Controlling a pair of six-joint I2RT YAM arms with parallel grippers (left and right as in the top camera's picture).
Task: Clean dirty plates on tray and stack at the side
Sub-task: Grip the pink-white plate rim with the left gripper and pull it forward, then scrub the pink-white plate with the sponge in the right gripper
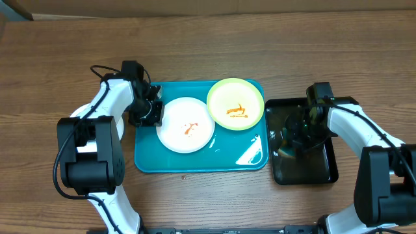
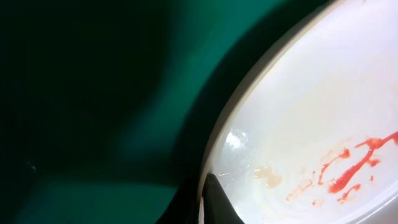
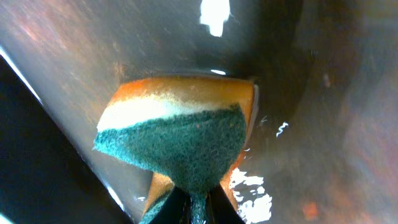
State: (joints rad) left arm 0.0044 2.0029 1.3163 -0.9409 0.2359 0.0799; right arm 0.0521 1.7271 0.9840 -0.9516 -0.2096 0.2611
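White plate (image 1: 186, 125) rim sits in left jaws; sponge (image 3: 180, 137) in right jaws.

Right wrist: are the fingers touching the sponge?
Touching. The right wrist view shows the right gripper with its fingers closed on the lower corner of the sponge, no gap visible.

tray (image 1: 148, 157): glossy plastic | white plate (image 1: 175, 135): smooth, glossy | sponge (image 3: 180, 146): rough fibrous face | table (image 1: 208, 39): matt wood

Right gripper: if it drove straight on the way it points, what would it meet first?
The right gripper pinches the sponge, so that leads; just beyond, probably the black tray's wet floor, though depth is unclear.
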